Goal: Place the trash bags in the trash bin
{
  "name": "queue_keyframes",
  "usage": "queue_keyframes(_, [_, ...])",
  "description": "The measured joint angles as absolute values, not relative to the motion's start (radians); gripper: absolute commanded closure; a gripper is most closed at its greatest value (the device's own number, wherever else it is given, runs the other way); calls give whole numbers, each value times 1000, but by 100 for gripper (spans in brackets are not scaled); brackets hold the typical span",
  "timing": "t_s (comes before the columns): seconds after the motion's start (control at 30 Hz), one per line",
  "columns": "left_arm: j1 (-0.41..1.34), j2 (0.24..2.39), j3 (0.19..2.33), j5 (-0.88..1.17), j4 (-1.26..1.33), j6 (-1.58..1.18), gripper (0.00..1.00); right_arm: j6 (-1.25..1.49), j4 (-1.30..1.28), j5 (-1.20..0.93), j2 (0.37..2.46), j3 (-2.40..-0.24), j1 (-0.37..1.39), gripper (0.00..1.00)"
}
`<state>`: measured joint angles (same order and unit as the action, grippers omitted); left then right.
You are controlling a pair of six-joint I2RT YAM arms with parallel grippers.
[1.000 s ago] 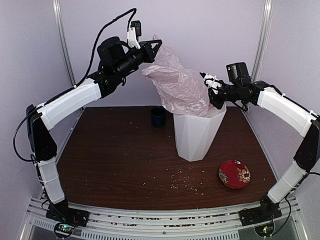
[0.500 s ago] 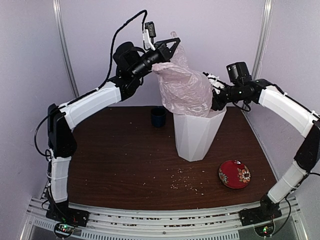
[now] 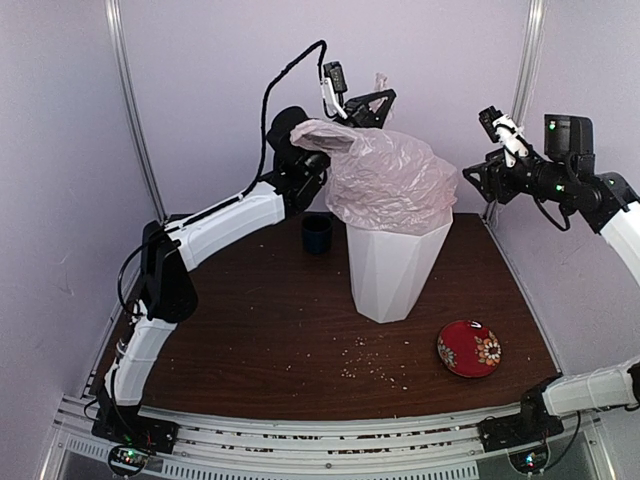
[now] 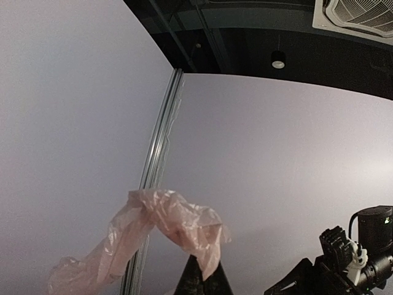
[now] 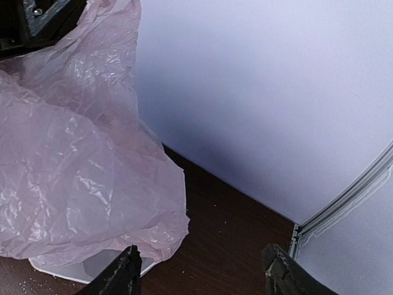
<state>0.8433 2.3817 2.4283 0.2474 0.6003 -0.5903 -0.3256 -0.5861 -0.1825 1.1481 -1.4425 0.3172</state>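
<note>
The left end effector (image 3: 375,100) is up high and pinched closed on the top of the pink bag (image 3: 385,180). In the left wrist view, a crinkly loop of the bag (image 4: 169,224) sticks up out of the closed tips.

From this end effector the bag hangs down and puffs out wide. Its long way runs from top to bottom. The fat lower part sits on the mouth of the white bin (image 3: 390,275), right under the end effector. The bag is wider than the bin, so it spills over the rim on both sides. Most of it is not inside yet. The bin stands up straight on the worktop (image 3: 250,330).

The right end effector (image 3: 478,183) is open and holds nothing. The bag is on its left side, near it but not touching. In the right wrist view the two fingers (image 5: 120,276) stand wide apart, and the bag (image 5: 73,160) is in front of them and off to the left.

The left arm is the one that has the bag, and the bin is straight below its grip. I think the next move is to go down, so the bag sinks in. The loose sides may catch on the rim.
</note>
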Motion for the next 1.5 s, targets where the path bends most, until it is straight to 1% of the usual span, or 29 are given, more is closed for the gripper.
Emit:
queue_keyframes(0.17, [842,2404,2434,228,606,-597,100,-345,-614,-213,1158,-1429,318,41])
queue_keyframes(0.37, [842,2398,2434,189,652,-598,100,-340,-610,-198,1302,-1425,318,46])
queue_keyframes(0.4, [842,2396,2434,177,659,-597,100,-338,-609,-204,1329,-1425,318,49])
queue_keyframes(0.43, [842,2394,2434,164,665,-598,100,-337,-609,-215,1357,-1425,318,54])
queue_keyframes(0.53, [842,2388,2436,113,685,-598,100,-334,-601,-273,1425,-1441,318,75])
queue_keyframes(0.57, [842,2388,2440,95,693,-601,100,-334,-592,-290,1439,-1450,318,78])
queue_keyframes(0.63, [841,2388,2449,65,707,-609,100,-330,-586,-330,1462,-1473,317,80])
queue_keyframes(0.7, [840,2388,2454,53,720,-624,100,-334,-588,-358,1472,-1483,320,80])
queue_keyframes(0.73, [839,2388,2454,54,728,-633,100,-335,-590,-368,1475,-1484,322,77])
queue_keyframes(0.83, [839,2386,2438,80,755,-661,100,-339,-607,-377,1475,-1489,326,58])
queue_keyframes(0.87, [838,2378,2411,92,770,-670,100,-335,-623,-379,1475,-1496,326,54])
queue_keyframes(0.97, [838,2334,2270,115,808,-687,100,-348,-699,-380,1466,-1519,326,46])
queue_keyframes(1.07, [839,2297,2143,117,820,-690,100,-362,-767,-380,1411,-1512,326,45])
queue_keyframes(1.17, [839,2290,2096,113,821,-691,100,-376,-826,-373,1328,-1516,326,44])
queue_keyframes(1.27, [839,2289,2096,95,830,-701,100,-398,-895,-358,1270,-1567,326,43])
queue_keyframes(1.33, [839,2289,2109,77,838,-715,100,-415,-910,-355,1248,-1582,326,45])
queue_keyframes(1.37, [839,2291,2123,70,837,-722,100,-423,-918,-356,1234,-1578,326,46])
queue_keyframes(1.43, [839,2297,2170,65,837,-733,100,-443,-923,-369,1193,-1544,337,47])
queue_keyframes(1.5, [839,2298,2214,63,837,-739,100,-450,-928,-375,1147,-1502,395,44])
